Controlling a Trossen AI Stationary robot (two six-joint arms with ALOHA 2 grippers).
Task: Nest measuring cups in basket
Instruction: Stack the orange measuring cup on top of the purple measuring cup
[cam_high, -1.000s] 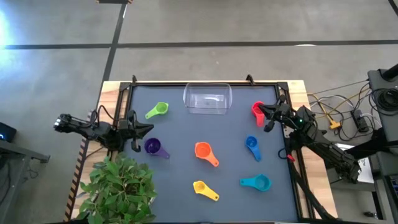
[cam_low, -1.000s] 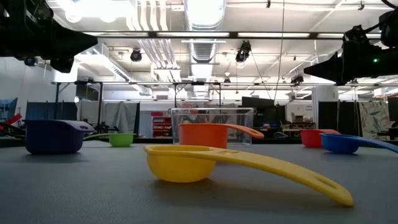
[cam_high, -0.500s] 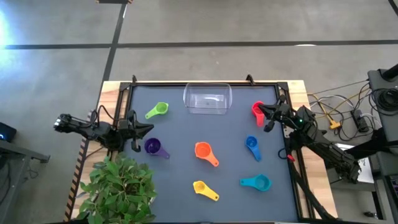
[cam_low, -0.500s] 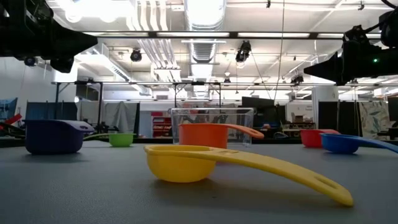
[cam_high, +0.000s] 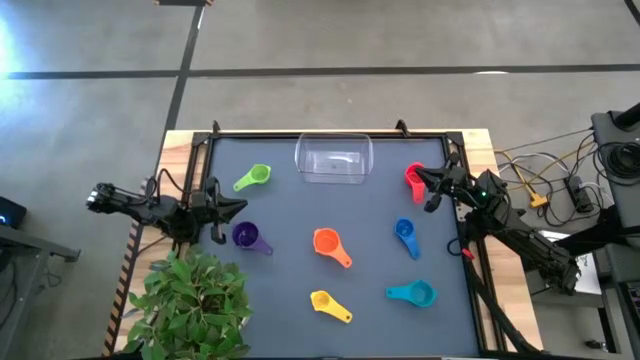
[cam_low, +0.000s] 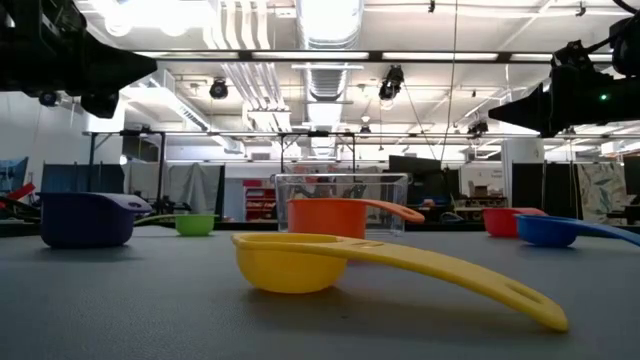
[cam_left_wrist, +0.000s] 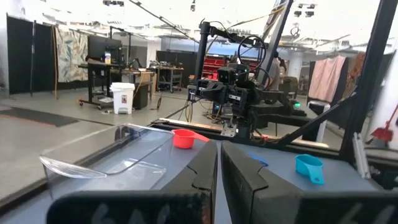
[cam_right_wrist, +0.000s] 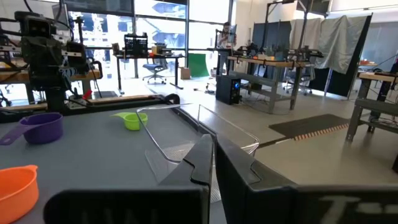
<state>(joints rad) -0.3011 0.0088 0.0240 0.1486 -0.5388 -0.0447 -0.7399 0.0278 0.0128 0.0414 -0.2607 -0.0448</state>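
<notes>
Several measuring cups lie apart on the dark table, bowls open upward on the mat: green (cam_high: 253, 179), purple (cam_high: 246, 237), orange (cam_high: 329, 244), red (cam_high: 413, 179), blue (cam_high: 405, 234), teal (cam_high: 412, 293) and yellow (cam_high: 327, 303). The clear basket (cam_high: 334, 160) stands at the table's far edge, with nothing in it. My left gripper (cam_high: 236, 205) hangs shut over the left side, between the green and purple cups. My right gripper (cam_high: 424, 181) hangs shut over the right side, just beside the red cup. In the low view both arms show high above the table.
A leafy green plant (cam_high: 190, 298) stands at the table's near left corner, close under the left arm. A raised black frame (cam_high: 330, 134) runs round the table. Cables (cam_high: 540, 190) lie off the right side. Bare mat shows between the cups.
</notes>
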